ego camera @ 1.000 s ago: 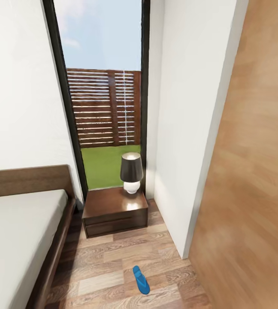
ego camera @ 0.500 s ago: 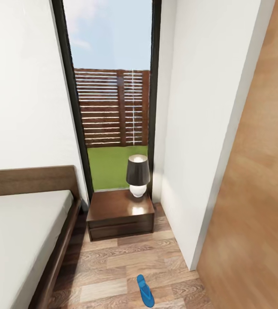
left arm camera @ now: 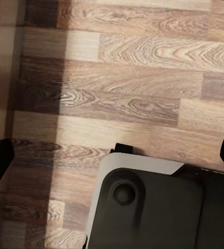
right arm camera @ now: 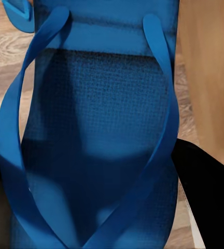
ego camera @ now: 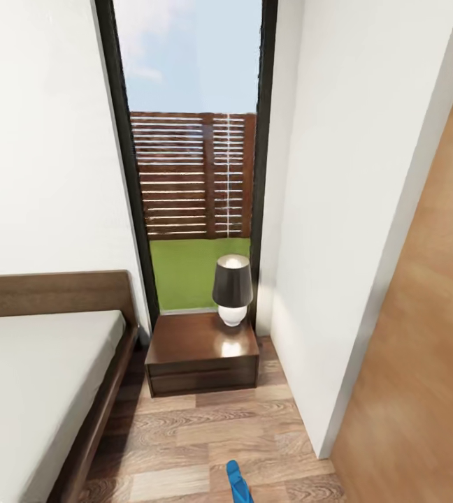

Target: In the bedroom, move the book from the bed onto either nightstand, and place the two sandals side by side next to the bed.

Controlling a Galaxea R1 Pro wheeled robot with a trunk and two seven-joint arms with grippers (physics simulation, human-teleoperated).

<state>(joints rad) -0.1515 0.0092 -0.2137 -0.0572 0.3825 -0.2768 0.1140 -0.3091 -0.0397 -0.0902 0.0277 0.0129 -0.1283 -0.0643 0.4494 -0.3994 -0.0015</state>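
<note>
**Sandal at the right end effector**

A blue sandal (right arm camera: 91, 155) lies straps-up between the dark fingers (right arm camera: 208, 176) of the right end effector (right arm camera: 99, 192), apparently gripped; a second sandal (ego camera: 238, 483) rests on the floor (ego camera: 177, 433) between bed (ego camera: 38, 377) and wall, before the nightstand (ego camera: 202, 353) bearing a lamp (ego camera: 231, 290); left end effector (left arm camera: 114, 161) spread wide, empty.

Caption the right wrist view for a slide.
Close-up of a blue sandal with its V-strap between the right gripper fingers, above the wood-plank floor.
</note>
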